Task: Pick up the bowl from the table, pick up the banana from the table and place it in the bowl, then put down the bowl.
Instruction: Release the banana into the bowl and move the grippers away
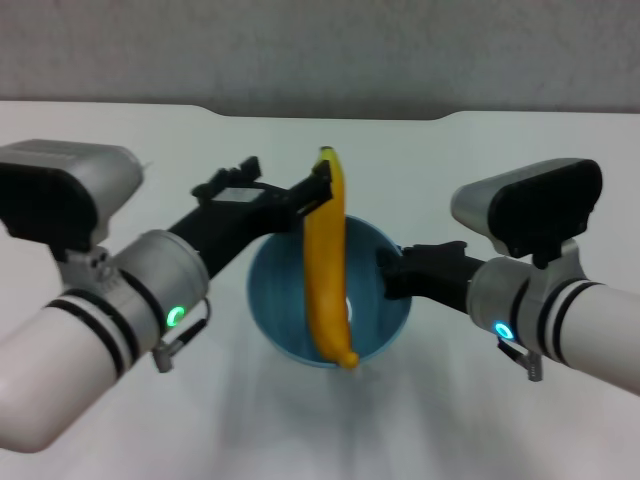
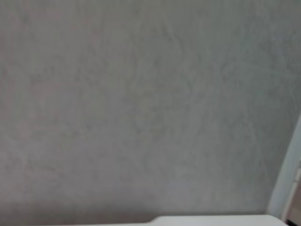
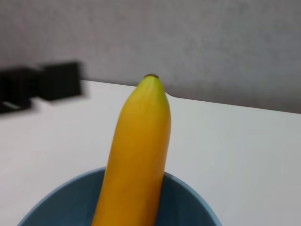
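The light-blue bowl (image 1: 385, 325) is held up over the middle of the white table (image 1: 500, 160). My right gripper (image 1: 386, 272) is shut on its right rim. The yellow banana (image 1: 326, 262) lies in the bowl, its lower end over the near rim and its green-tipped end sticking up past the far rim. The right wrist view shows the banana (image 3: 136, 155) rising out of the bowl (image 3: 70, 202). My left gripper (image 1: 312, 192) is open just left of the banana's upper end. In the right wrist view its dark fingers (image 3: 60, 81) stand clear of the banana.
A grey wall (image 1: 320, 50) runs behind the table's notched far edge. The left wrist view shows that wall (image 2: 141, 103), a strip of table edge (image 2: 211, 220) and a pale upright edge at the right. Bare table lies on both sides of the bowl.
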Robot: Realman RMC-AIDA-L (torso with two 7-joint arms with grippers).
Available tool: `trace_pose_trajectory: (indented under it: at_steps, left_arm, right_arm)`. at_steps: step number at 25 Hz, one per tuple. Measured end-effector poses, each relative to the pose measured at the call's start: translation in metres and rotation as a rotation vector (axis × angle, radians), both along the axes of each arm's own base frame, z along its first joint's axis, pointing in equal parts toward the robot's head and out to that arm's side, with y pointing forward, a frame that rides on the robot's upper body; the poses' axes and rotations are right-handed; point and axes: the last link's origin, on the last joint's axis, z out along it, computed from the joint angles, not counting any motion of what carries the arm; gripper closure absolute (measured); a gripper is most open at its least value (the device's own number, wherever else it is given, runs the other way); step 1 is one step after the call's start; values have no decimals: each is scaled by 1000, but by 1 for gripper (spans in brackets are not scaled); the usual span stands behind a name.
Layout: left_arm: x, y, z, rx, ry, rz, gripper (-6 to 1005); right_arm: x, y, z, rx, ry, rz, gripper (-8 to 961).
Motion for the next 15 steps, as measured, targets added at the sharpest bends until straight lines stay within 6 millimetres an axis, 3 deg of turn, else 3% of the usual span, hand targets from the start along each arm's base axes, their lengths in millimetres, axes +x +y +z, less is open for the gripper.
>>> trace_pose_trajectory:
  at_steps: [4, 7, 8, 10, 15]
  left_arm:
    - [-21, 0, 19, 67, 28, 53, 92]
    - [-56, 0, 42, 138, 20, 167, 92]
    - [-56, 0, 42, 138, 20, 167, 92]
    - [-77, -2, 49, 160, 18, 232, 92]
    - [-89, -5, 51, 168, 17, 269, 92]
  right_arm:
    - [12, 2, 8, 26, -4, -32, 918]
    - [30, 7, 12, 46, -18, -81, 918]
    - [30, 7, 12, 46, -18, -81, 918]
    - [41, 9, 12, 58, -17, -110, 918]
    - [54, 11, 10, 65, -2, -153, 919]
